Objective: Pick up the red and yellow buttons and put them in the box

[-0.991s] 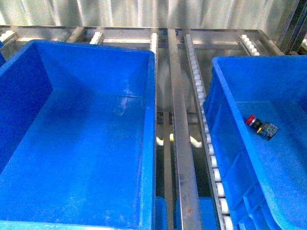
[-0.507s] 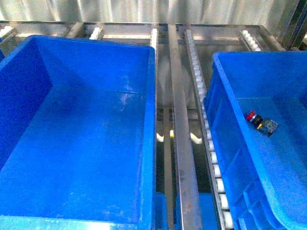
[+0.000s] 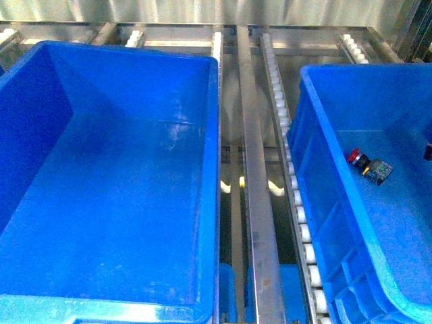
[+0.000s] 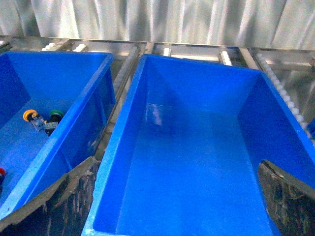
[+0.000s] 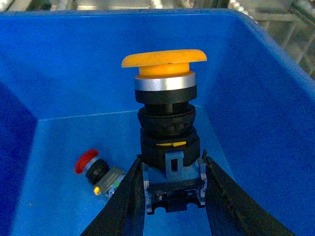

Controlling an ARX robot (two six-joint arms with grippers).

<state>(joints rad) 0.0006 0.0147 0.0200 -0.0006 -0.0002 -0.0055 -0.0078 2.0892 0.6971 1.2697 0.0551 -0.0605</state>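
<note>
The right pincer (image 5: 172, 189) pinches the yellow button (image 5: 166, 128) by its contact block, over the right bin (image 3: 317, 169). Best to carry it upright and level before releasing. A red button (image 3: 356, 158) lies inside that bin; the middle box (image 3: 212, 135) looks empty. The left pincer (image 4: 174, 196) is spread.

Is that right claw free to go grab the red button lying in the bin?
Probably not yet: the right claw is shut on a yellow button. The red button itself lies uncovered just beyond it.
</note>
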